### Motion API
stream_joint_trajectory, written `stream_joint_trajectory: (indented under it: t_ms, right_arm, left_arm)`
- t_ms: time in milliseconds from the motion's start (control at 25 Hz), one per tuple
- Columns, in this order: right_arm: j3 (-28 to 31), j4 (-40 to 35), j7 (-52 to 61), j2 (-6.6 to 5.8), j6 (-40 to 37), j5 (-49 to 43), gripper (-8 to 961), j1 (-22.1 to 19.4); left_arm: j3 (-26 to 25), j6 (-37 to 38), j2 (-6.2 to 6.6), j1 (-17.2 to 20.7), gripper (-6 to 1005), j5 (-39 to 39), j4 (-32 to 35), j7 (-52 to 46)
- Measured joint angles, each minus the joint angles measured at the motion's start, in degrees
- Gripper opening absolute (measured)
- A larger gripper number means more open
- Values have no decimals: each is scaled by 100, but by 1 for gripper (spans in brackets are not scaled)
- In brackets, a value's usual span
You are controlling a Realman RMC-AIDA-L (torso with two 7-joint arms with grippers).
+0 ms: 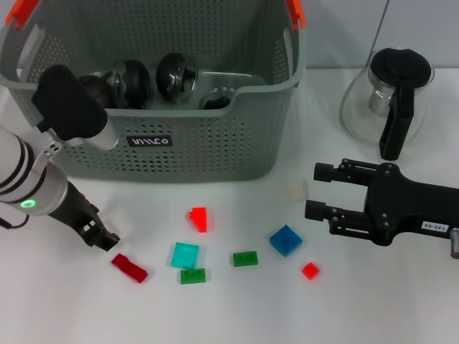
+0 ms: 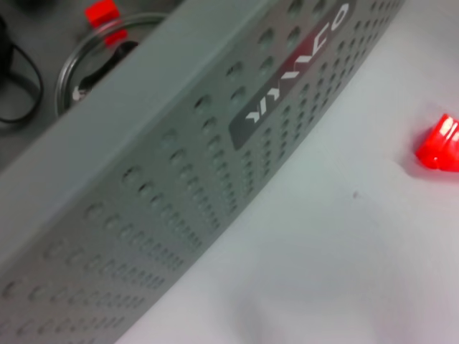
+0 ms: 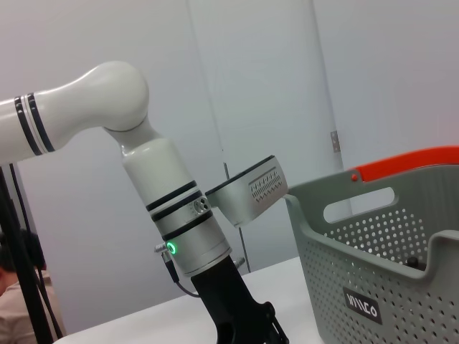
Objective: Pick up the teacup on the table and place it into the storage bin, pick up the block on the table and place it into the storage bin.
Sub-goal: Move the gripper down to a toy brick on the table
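All three views share the storage bin (image 1: 179, 154) front.

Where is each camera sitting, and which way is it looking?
Head view: on the robot's head, looking down at the table, blocks, storage bin; both arms show.
Left wrist view: on the left wrist, close to the bin's front wall and a red block; no arm shows.
Right wrist view: on the right wrist, looking sideways at the left arm.
All three see the bin.
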Motion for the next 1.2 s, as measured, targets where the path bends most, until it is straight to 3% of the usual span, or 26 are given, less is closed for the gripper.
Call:
stream_joint_trajectory:
  t_ms: [1200]
  right_arm:
    - [-14,0,0,0,-10,0,715,-37]
  left_arm:
    - [2,-138,9,-69,583,6,-235,-69]
